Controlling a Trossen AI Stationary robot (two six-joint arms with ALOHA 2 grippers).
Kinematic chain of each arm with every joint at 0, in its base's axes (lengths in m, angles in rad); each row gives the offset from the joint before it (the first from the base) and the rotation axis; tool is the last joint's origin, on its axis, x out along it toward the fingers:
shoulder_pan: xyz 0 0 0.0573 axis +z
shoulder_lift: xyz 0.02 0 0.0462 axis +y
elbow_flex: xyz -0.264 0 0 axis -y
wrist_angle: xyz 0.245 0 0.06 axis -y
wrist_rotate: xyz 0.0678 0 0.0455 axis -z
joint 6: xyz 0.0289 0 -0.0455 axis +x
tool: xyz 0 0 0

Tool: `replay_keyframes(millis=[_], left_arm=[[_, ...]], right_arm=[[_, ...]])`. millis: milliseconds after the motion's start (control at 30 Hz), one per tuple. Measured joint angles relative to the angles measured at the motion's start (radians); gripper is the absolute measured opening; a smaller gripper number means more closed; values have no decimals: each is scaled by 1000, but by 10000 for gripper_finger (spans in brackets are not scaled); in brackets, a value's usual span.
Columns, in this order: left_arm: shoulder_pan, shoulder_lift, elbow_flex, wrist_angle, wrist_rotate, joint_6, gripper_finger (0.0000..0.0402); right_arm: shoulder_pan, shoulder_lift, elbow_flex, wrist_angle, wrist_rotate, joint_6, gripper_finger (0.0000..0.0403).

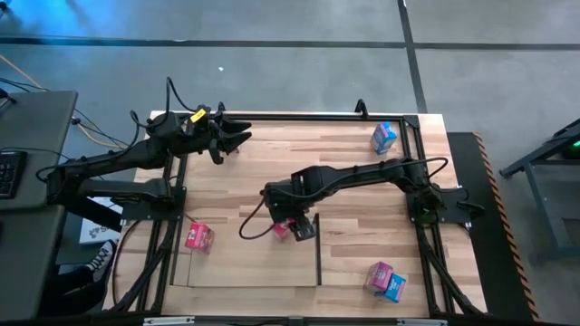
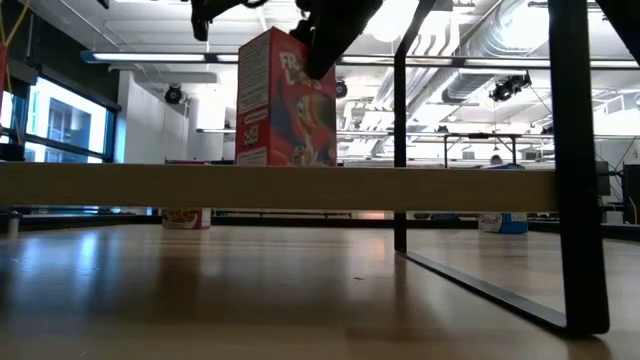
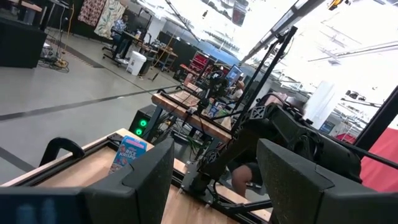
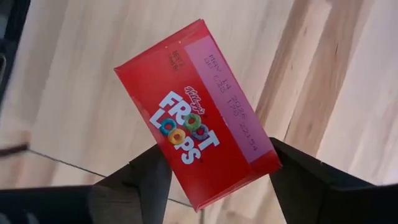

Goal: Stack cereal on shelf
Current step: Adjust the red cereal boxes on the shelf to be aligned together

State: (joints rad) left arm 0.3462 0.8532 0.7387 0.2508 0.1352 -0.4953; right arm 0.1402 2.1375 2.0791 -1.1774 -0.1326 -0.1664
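A red cereal box (image 4: 196, 118) stands upright on the shelf (image 1: 254, 263), a light wood panel with dark side walls (image 1: 318, 263) at the table's near middle. My right gripper (image 1: 294, 225) reaches down over the box's top and is shut on it. In the low view the box (image 2: 285, 100) rises above the shelf's board (image 2: 300, 187), which hides its foot. A pink cereal box (image 1: 199, 237) rests at the shelf's left end. My left gripper (image 1: 237, 140) hangs open and empty over the far left of the table. My right gripper grips the red box at its top end (image 4: 186, 186), one finger (image 4: 146, 177) on each broad face. The fingers come steeply from above. The box's top sits askew between them, so the other finger (image 4: 298, 174) meets it near a corner (image 4: 270, 155). The box stays upright.
A light blue box (image 1: 384, 138) stands at the far right of the table. A pink and a light blue box (image 1: 385, 281) lie together at the near right. The dark frame posts (image 2: 575, 160) rise at the table's corners.
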Motion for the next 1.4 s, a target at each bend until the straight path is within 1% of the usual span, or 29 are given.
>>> replay_keyframes(millis=[167,300,500,667,900,1067,1267,1400], left_arm=[[0,0,0,0,0,1,222],[0,0,0,0,0,2,222],[0,0,0,0,0,2,222],[0,0,0,0,0,2,222],[0,0,0,0,0,14,222],[0,1,0,0,0,36,222],[0,1,0,-1,0,36,222],[0,1,0,-1,0,36,222]], right_arm=[[4,-2,1,-31,-3,180,196],[4,-2,1,-35,-3,318,192],[8,-8,1,-81,-8,417,191],[10,-30,1,-117,10,528,191],[11,-35,1,-125,-48,618,191],[11,-35,1,-152,-66,693,191],[10,-35,1,-181,-51,751,191],[12,-35,1,-199,21,702,191]])
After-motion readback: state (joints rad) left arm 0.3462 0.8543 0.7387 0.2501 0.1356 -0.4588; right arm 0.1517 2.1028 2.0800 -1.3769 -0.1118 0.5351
